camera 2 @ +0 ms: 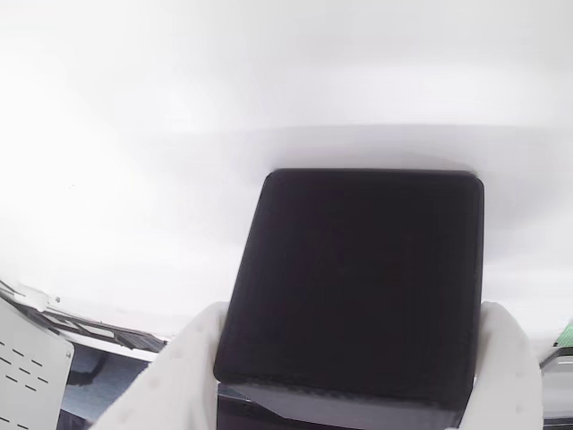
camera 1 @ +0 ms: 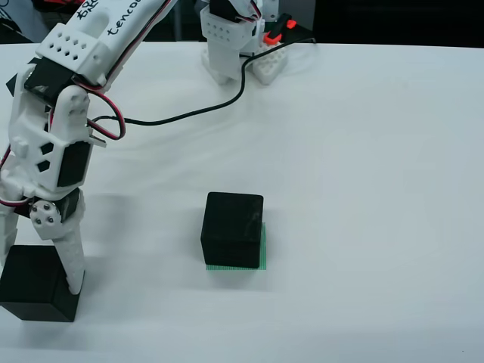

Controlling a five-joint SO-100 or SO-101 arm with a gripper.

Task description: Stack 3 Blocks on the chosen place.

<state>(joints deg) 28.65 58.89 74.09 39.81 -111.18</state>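
Claw (camera 1: 41, 276) in the view from above stands low over a black block (camera 1: 34, 283), white fingers straddling it. Well off to its right in that view, another block (camera 1: 232, 229) already sits on the green striped patch (camera 1: 262, 246). From the view that rides on the gripper, both fingers (camera 2: 183, 376) flank the near block (camera 2: 358, 282) and look pressed to its sides, so one is placed, this one gripped, stacking remains.

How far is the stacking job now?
Done: one block sits on the green patch. In hand: the gripper has its fingers around a second block at the table's near left in the view from above, apparently not lifted. Left: stack it, then a third.
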